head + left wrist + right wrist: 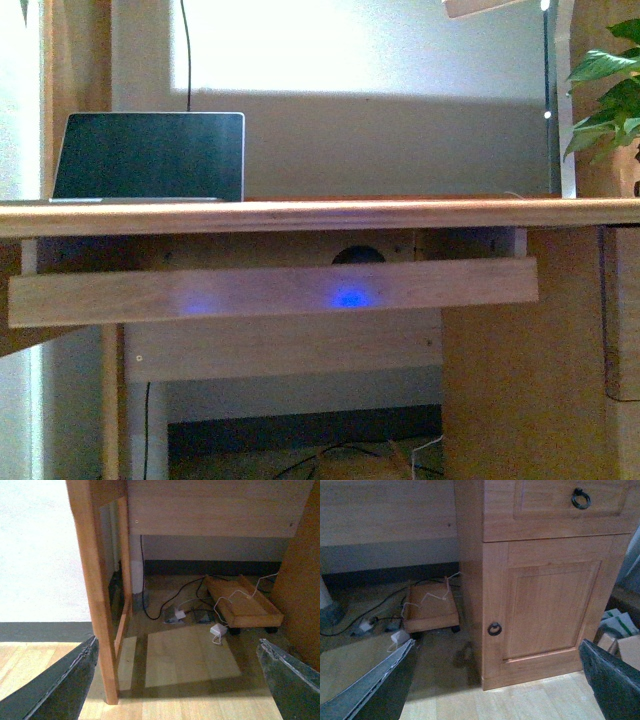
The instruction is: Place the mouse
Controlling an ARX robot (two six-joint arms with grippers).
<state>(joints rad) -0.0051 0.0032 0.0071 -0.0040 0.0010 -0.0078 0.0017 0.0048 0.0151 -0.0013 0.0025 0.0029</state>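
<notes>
The mouse shows only as a dark dome peeking above the front board of the pull-out shelf under the desk top, right of the shelf's middle; a blue glow lies on the board just below it. On the desk, far left, an open laptop stands with a dark screen; a leafy plant hangs in at the far right.

The left gripper hangs low with its jaws wide apart and nothing between them, facing the floor under the desk beside a wooden leg. Beyond it lie a wheeled wooden platform, a white adapter and loose cables.

The right gripper is likewise spread and empty, facing the cabinet door with its ring pull.
</notes>
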